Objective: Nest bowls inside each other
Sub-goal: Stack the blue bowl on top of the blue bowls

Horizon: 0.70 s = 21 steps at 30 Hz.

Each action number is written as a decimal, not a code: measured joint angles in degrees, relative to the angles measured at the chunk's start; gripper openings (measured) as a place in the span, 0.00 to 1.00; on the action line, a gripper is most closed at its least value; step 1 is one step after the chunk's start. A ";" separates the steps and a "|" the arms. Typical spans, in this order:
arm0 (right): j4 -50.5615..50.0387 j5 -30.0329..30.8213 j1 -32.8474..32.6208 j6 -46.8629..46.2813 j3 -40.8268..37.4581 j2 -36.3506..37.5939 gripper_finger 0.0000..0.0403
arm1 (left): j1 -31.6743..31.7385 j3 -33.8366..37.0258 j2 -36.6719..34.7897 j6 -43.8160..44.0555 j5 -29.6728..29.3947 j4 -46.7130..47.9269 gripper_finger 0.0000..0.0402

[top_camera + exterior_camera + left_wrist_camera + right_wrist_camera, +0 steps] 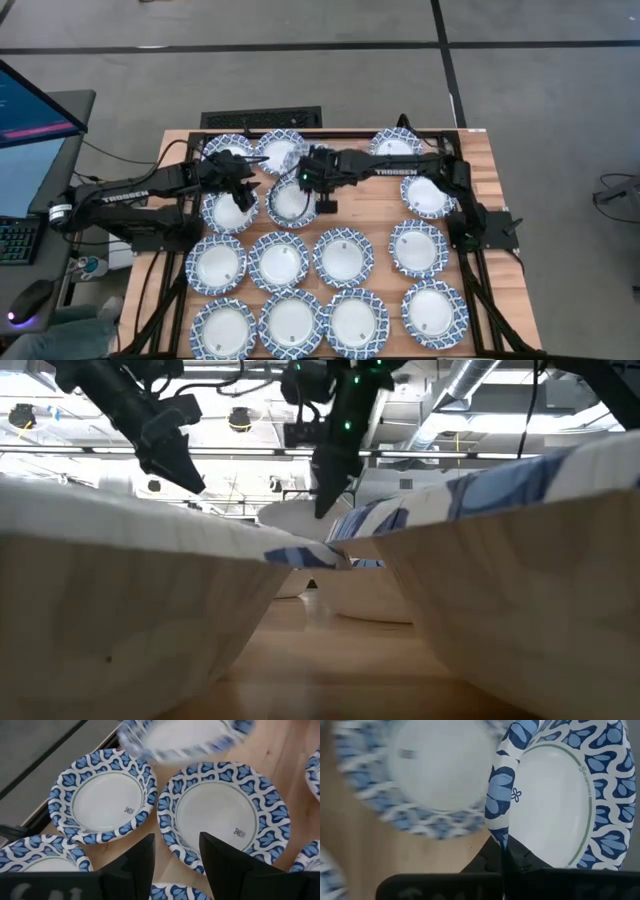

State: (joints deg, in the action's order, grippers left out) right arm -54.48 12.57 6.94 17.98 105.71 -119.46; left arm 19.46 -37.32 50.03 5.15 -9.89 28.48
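Wooden table (pixel 490 180) carried bowls (pixel 343 256) spread singly from edge to edge, almost none nested. Right gripper (pixel 503 854) pinched one bowl's rim (pixel 499 800) mid-table; left gripper (pixel 176 851) hovered spread.

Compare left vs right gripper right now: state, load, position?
The left gripper is open and empty; the right gripper is shut on the rim of a bowl. The left gripper hovers over bowls lying flat on the table, with one bowl just past its fingertips; the right one holds its bowl tilted, off the table. In the high view the left sits toward the table's left, the right nearer the middle. Both are dark two-finger grippers.
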 joint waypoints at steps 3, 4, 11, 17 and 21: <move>0.22 -1.13 -2.74 0.46 0.58 -0.04 0.02 | -1.00 0.00 -2.39 0.02 0.02 1.08 0.37; 0.44 -1.30 -3.63 0.47 0.92 -0.04 0.02 | -1.59 0.00 -3.41 0.02 0.02 1.40 0.37; 1.70 -6.35 -8.60 -0.86 2.94 -0.07 0.02 | -4.71 0.00 -10.88 0.36 -0.58 4.17 0.37; 4.78 -10.79 -9.91 1.26 3.11 -0.89 0.03 | -7.36 0.00 -13.47 3.48 -4.33 8.38 0.37; 5.81 -10.59 -9.36 1.84 3.02 -4.12 0.02 | -9.39 0.00 -13.37 4.88 -6.30 7.80 0.37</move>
State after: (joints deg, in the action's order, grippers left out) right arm -48.68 1.98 -2.42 19.81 108.73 -123.58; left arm 10.07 -37.32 36.66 10.03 -16.19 36.28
